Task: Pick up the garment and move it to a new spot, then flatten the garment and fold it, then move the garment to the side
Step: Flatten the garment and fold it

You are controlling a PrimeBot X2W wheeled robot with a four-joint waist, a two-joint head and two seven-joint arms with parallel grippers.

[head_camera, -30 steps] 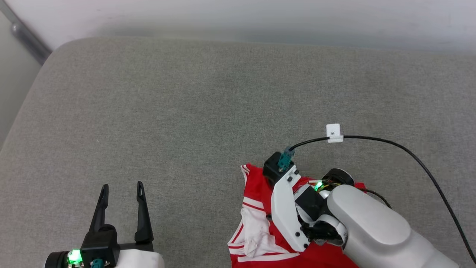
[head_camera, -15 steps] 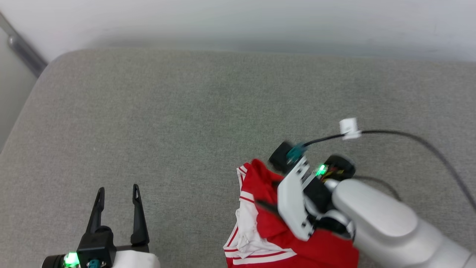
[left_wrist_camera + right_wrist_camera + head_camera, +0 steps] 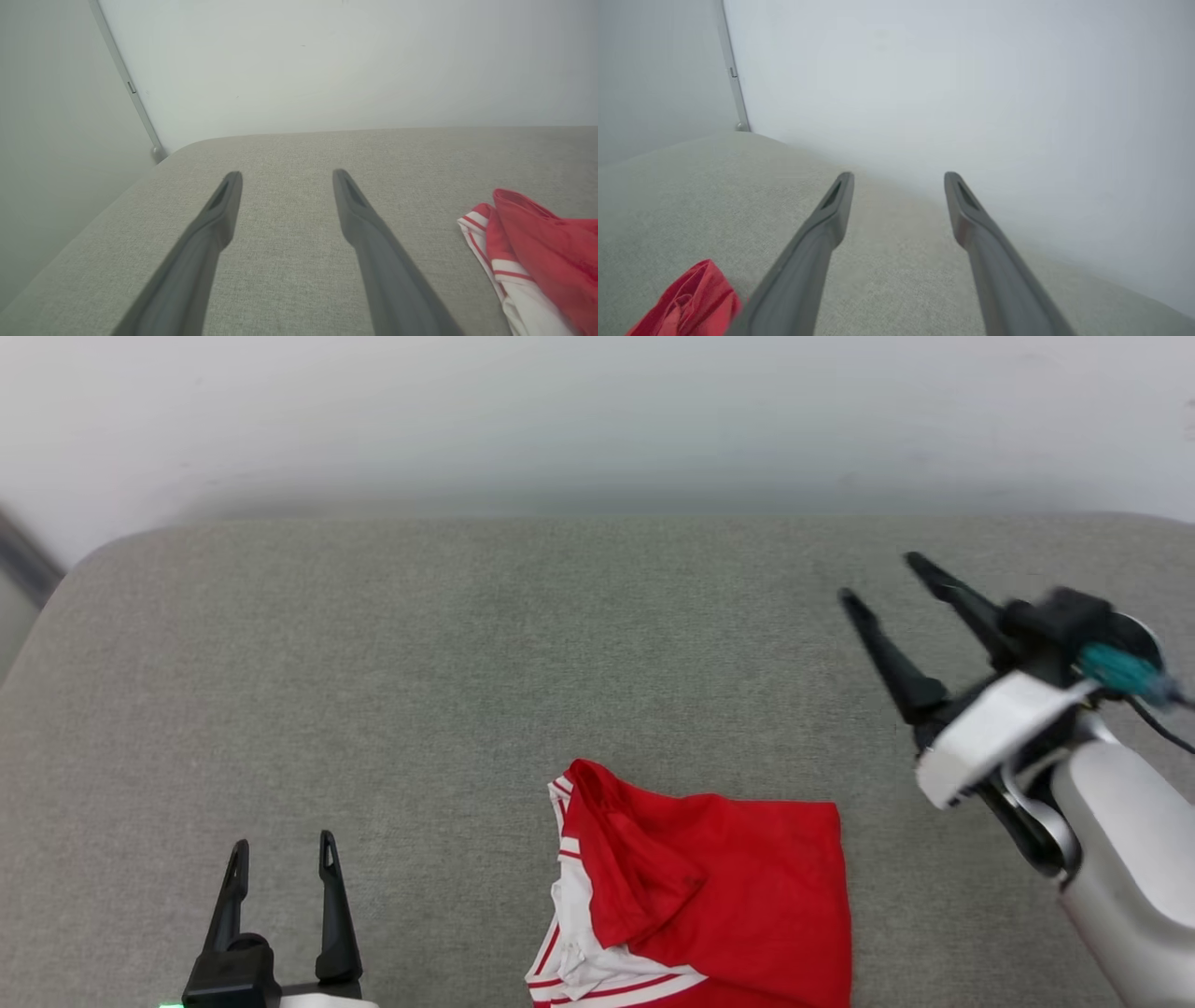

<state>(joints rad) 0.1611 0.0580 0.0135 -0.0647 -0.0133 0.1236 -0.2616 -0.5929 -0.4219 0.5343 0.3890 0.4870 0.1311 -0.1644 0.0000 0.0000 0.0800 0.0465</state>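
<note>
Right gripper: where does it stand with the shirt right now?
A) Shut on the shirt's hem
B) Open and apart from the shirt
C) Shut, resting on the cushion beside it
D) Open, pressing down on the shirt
B: in the head view the right gripper has its fingers spread with nothing between them, off to the right of the shirt, which lies loose on the cushion.

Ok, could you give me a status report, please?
Left gripper open. Right gripper open, apart from garment. Garment folded on cushion. Nothing in the way.
</note>
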